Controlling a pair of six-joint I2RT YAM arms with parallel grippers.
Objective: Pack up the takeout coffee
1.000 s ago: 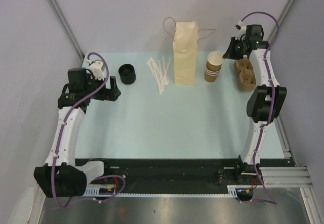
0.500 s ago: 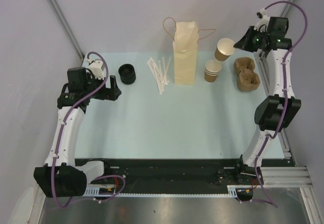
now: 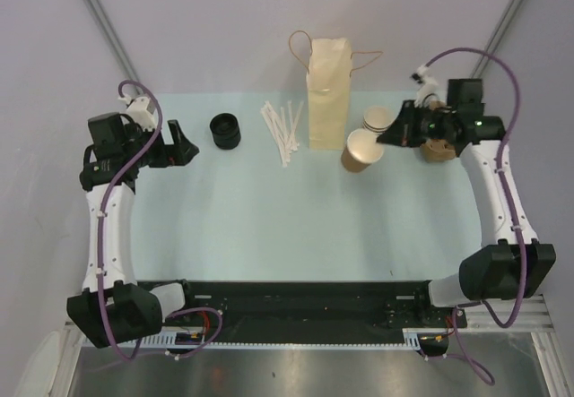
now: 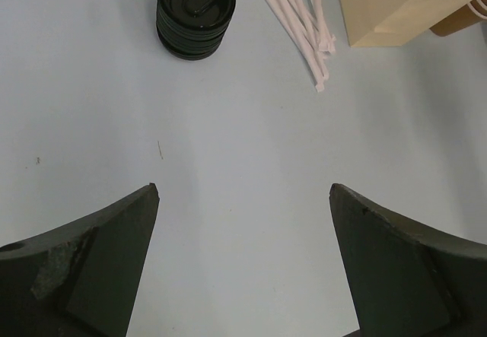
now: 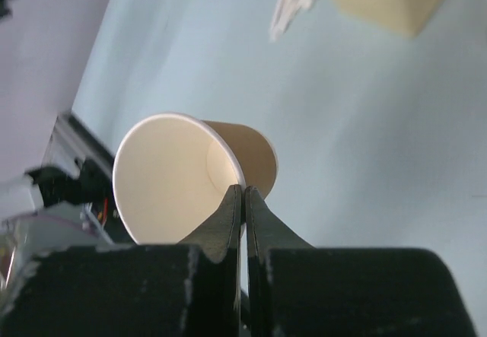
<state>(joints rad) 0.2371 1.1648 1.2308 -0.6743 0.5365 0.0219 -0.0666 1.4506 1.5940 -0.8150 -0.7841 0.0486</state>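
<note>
**Right gripper**: the fingers are pressed together on the rim of the paper cup, one inside the wall and one outside. The cup is tilted, with its open mouth toward the wrist camera. Its base is clear of the table. The stack of cups sits just beside the gripper. Beyond the held cup stands the upright paper bag.

**Left gripper**: the fingers are spread wide and hold nothing, over bare pale-blue surface. Farther ahead is the stack of lids, with the straws to its right. Grey walls border the table's far and side edges.
</note>
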